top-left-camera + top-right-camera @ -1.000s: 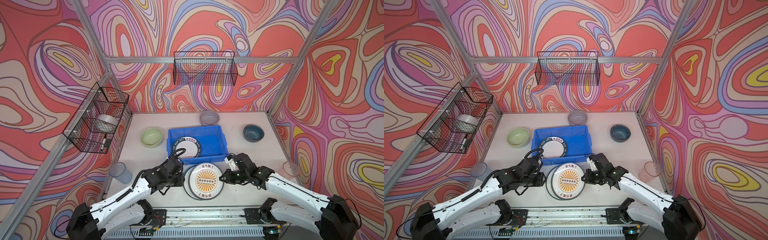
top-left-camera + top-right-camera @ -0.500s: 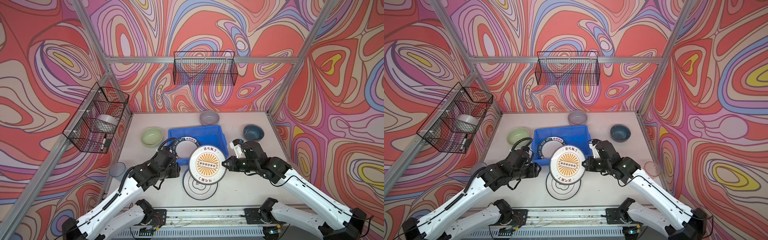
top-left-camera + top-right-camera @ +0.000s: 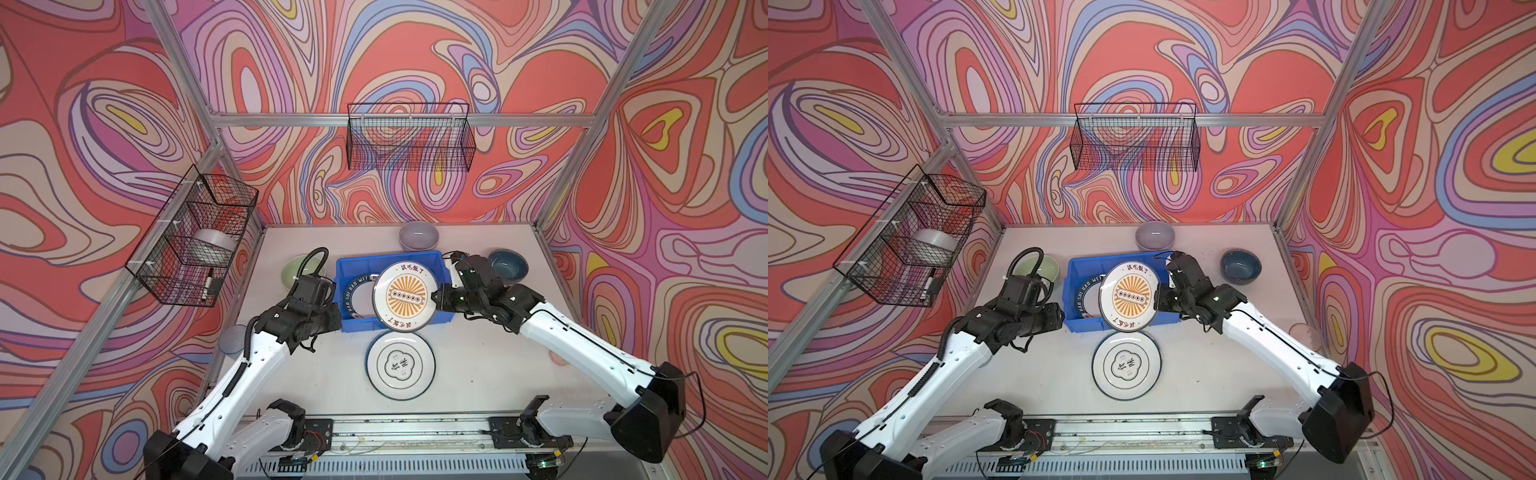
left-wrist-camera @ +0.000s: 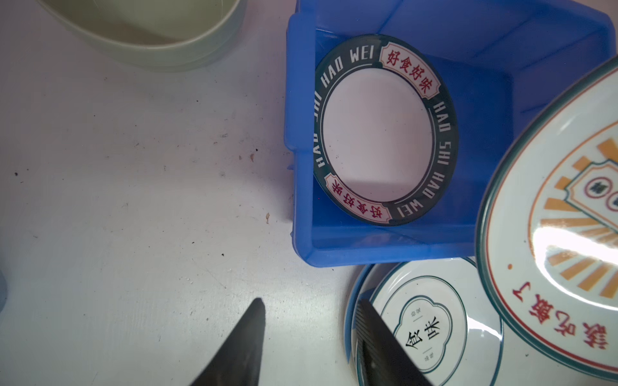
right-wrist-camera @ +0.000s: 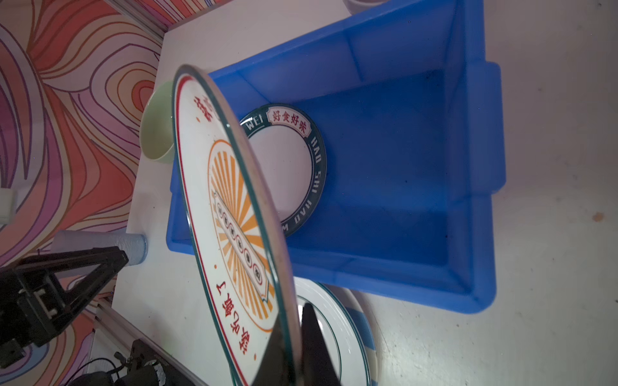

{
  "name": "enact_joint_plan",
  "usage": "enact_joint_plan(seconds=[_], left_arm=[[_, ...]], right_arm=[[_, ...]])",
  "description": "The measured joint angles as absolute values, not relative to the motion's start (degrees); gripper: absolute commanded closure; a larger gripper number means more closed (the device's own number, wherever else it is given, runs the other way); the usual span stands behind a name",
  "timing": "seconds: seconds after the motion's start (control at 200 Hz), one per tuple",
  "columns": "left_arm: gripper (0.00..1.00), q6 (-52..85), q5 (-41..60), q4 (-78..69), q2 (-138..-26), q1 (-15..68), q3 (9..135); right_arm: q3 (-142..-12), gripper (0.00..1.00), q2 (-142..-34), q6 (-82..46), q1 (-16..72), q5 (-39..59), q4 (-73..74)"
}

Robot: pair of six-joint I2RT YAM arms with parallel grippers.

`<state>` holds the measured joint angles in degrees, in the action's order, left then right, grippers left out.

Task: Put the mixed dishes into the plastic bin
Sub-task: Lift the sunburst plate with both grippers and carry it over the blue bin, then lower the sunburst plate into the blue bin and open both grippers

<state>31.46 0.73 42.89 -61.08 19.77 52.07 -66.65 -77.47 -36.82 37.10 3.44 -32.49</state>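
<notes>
Transfer step: the right gripper [image 3: 434,300] pinched the orange sunburst plate [image 3: 405,296] by its rim, tilted over the blue plastic bin's [image 3: 357,266] near edge — not yet inside. The left gripper [image 4: 309,320] hung half-open, empty. Next move likely called for lowering clear of the green-rimmed plate [image 3: 353,291] already inside.

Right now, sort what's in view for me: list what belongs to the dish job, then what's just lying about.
Job: blue bin; sunburst plate, held by the right gripper; green-rimmed plate in the bin; striped plate; green bowl; lilac bowl; teal bowl; blue tumbler; pink tumbler.
Lying about: side wire basket with white roll and pen; back wire basket.
</notes>
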Motion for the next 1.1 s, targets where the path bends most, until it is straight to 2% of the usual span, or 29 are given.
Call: enact_joint_plan(seconds=[0.466, 1.097], left_arm=[[0.57, 28.6, 2.8, 37.6, -70.0, 17.3, 52.6], [0.64, 28.0, 7.3, 33.1, -73.7, 16.1, 51.7]], right_arm=[[-76.1, 1.00, -95.3, -35.6, 35.2, 5.7, -24.6], [-76.2, 1.00, -106.5, -37.2, 34.9, 11.3, -20.0]])
